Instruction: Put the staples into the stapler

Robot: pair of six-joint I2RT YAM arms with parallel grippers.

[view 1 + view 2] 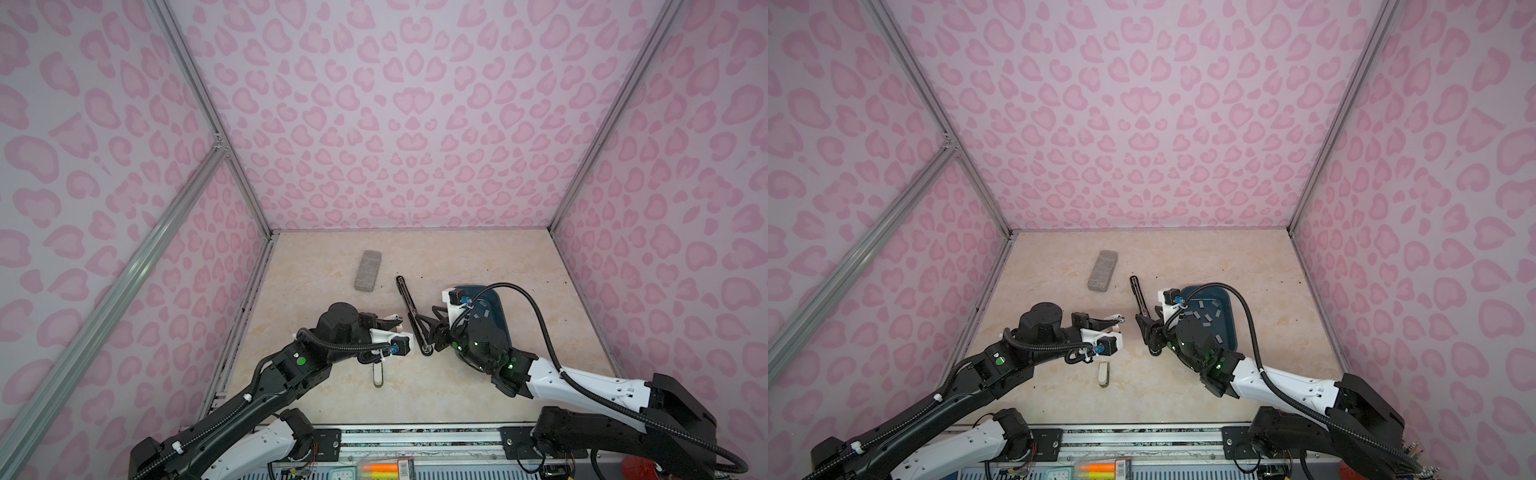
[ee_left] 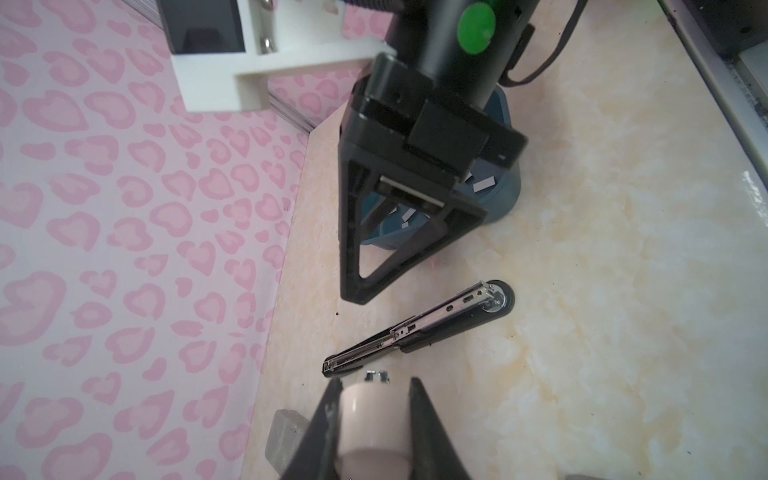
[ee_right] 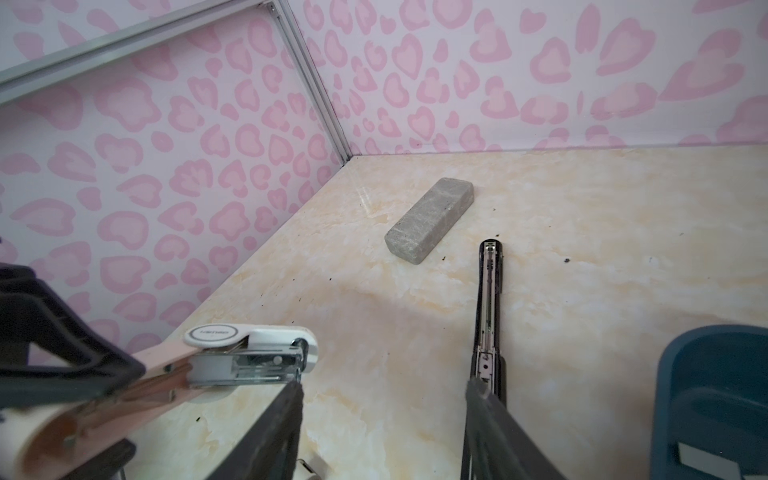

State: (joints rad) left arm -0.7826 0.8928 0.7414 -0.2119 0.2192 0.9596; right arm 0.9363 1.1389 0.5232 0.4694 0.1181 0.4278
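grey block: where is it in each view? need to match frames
Top view: block just left of centre, a little below mid-height.
Top view: block left of centre, a little below mid-height.
Left wrist: block at the bottom edge, left of centre, partly hidden.
Right wrist: block just above centre.
Shared landmark: black stapler, lying beside the block in all four.

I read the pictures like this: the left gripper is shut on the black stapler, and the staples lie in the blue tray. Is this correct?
Not quite. The left gripper is shut on the white and pink stapler, as the right wrist view shows; the black stapler lies on the table. The staples do lie in the blue tray.
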